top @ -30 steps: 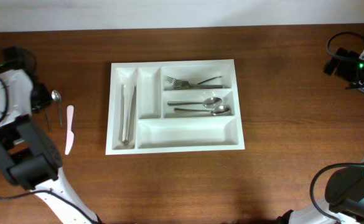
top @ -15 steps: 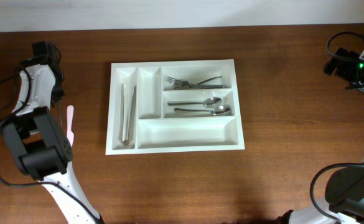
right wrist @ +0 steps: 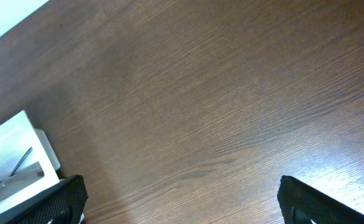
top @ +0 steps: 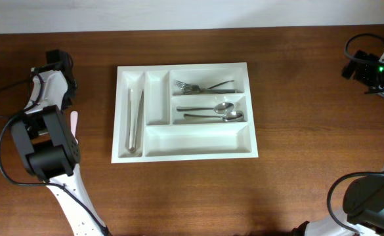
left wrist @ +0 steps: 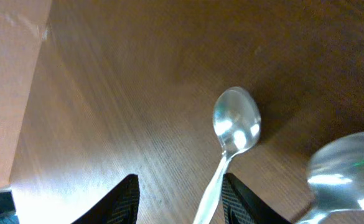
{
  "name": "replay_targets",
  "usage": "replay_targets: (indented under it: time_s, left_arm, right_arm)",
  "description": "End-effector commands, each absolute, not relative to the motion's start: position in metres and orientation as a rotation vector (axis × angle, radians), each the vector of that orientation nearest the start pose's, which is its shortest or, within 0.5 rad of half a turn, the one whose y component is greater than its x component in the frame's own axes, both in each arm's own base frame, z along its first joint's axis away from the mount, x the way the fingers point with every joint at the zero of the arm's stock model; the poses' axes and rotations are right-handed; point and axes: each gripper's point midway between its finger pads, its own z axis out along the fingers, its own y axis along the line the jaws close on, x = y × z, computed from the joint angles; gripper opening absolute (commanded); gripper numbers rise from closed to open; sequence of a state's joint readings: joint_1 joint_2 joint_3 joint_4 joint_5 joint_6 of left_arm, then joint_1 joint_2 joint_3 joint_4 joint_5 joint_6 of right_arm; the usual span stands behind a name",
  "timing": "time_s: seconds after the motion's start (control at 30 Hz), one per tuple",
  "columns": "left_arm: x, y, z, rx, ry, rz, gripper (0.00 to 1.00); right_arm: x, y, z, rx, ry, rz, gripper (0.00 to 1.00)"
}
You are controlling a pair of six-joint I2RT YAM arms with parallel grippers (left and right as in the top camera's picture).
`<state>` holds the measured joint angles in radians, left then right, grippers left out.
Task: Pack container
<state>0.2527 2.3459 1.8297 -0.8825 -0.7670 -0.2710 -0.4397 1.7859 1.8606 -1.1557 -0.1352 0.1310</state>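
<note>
The container (top: 121, 115) is a white tray at the table's middle. It holds tongs (top: 135, 121) in a narrow slot, forks (top: 205, 86) at top right and spoons (top: 214, 111) below them. Its bottom wide slot is bare. A spoon (left wrist: 236, 127) shows in the left wrist view, and its handle runs down between the fingers of my left gripper (left wrist: 180, 182), close against the right finger. The jaws stand apart, with a gap on the left side. In the overhead view my left arm (top: 55, 75) hides that spoon. My right gripper (right wrist: 182, 205) stands wide open over bare wood.
A pink knife (top: 74, 123) lies on the table beside my left arm, partly covered. A blurred shiny rounded shape (left wrist: 340, 180) sits at the right edge of the left wrist view. A corner of the tray (right wrist: 14, 149) shows in the right wrist view.
My left arm has swung up and to the right, over the spot where the spoon lay beside the pink knife. The spoon no longer shows from above. The right arm is still.
</note>
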Motion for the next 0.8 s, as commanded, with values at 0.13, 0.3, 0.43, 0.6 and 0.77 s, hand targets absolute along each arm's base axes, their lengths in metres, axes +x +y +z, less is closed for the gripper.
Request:
replay_targets:
  time_s: [0.13,0.3,0.43,0.6,0.77]
  left_arm:
    - [0.453,0.238,0.044,-0.677,2.625,1.132,0.45]
    - [0.466,0.236,0.041,-0.614,2.623,1.095,0.45]
    - [0.471,0.236,0.039,-0.598,2.614,1.094,0.45]
    - [0.473,0.236,0.034,-0.599,2.612,1.092,0.44]
    - [0.469,0.235,0.016,-0.577,2.654,1.106,0.44]
  right_arm:
    - [0.399,-0.164,0.238,0.694,2.536,0.060,0.99]
    - [0.399,-0.164,0.238,0.694,2.536,0.060,0.99]
    - [0.399,-0.164,0.238,0.694,2.536,0.060,0.99]
    - [0.399,-0.164,0.238,0.694,2.536,0.060,0.99]
    - [0.399,-0.164,0.238,0.694,2.536,0.060,0.99]
